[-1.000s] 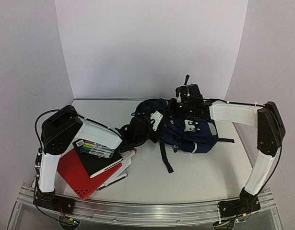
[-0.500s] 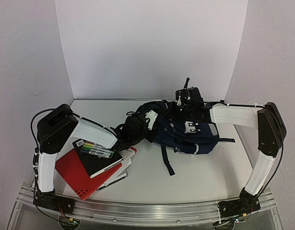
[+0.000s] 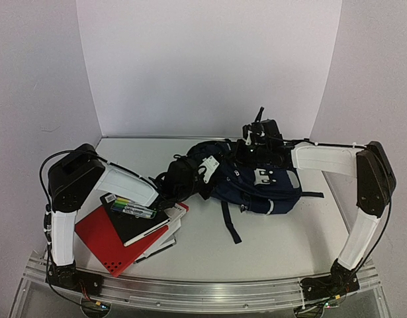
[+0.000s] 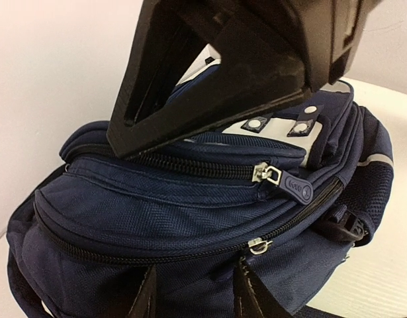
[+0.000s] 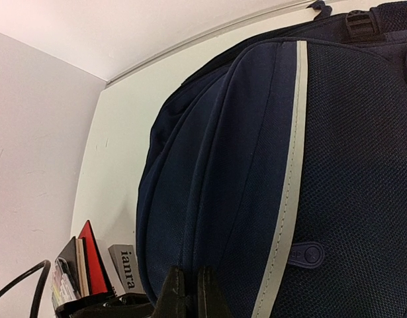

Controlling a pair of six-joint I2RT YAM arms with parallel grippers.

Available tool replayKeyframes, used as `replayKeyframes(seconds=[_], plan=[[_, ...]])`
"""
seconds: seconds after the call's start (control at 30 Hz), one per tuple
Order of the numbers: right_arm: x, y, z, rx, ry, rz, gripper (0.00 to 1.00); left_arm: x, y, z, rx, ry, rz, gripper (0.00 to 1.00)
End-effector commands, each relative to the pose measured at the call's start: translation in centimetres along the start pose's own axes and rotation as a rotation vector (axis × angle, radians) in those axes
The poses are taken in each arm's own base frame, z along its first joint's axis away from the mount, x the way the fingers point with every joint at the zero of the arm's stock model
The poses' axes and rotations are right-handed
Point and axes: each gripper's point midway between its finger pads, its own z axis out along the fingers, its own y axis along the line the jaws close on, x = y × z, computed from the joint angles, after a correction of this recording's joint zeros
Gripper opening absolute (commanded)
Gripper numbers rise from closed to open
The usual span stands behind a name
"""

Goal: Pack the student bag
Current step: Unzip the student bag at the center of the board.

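The student bag (image 3: 269,192), dark navy with white buckles, lies on its side mid-table. My left gripper (image 3: 200,180) is at the bag's left end. In the left wrist view it (image 4: 196,295) stands open, fingers either side of bare navy fabric (image 4: 157,218) just below a closed zipper whose metal slider (image 4: 259,245) sits above the right finger. My right gripper (image 3: 251,154) is at the bag's far top edge. In the right wrist view it (image 5: 190,291) is shut, pinching a seam of the bag (image 5: 256,165). Its black body (image 4: 223,59) hangs over the bag in the left wrist view.
A stack of books (image 3: 160,232) lies at the left front, with a red notebook (image 3: 104,245) and a black notebook carrying several markers (image 3: 134,207). The books' spines (image 5: 84,265) show past the bag. A black strap (image 3: 229,225) trails toward the front. White walls enclose the table.
My left gripper has opened, after being shut, and has drawn slightly left. The bag's left end has shifted a little with it. The right gripper stays shut in place.
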Motion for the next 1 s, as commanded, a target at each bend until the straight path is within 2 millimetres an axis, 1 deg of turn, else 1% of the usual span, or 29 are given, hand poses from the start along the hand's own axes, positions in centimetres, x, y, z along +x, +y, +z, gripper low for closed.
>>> replayKeyframes(seconds=[0.0,0.23,0.3,0.43,0.57,0.8,0.97], plan=[[-4.1,6.0,-3.8,-0.187,-0.094,-0.006,0.0,-2.1,1.6,0.1,-0.062,-0.102,0.126,0.4],[-4.4,6.0,-3.9,-0.202,-0.084,0.005,0.0,-2.1,0.2,0.8,-0.065,-0.142,0.264,0.42],[-4.5,6.1,-3.9,-0.206,-0.084,0.006,0.0,-2.2,0.0,0.7,-0.055,-0.147,0.263,0.43],[-4.7,6.1,-3.8,-0.21,-0.082,0.008,0.0,-2.2,-1.1,0.6,-0.012,-0.143,0.279,0.46],[-4.7,6.1,-3.6,-0.213,-0.078,0.008,0.0,-2.0,-2.4,0.5,0.012,-0.134,0.301,0.47],[-4.9,5.9,-3.5,-0.211,-0.078,0.01,0.0,-2.1,-3.8,0.5,0.04,-0.128,0.301,0.47],[-4.8,5.8,-3.4,-0.213,-0.073,0.01,0.0,-2.2,-3.8,1.3,0.015,-0.128,0.293,0.46]])
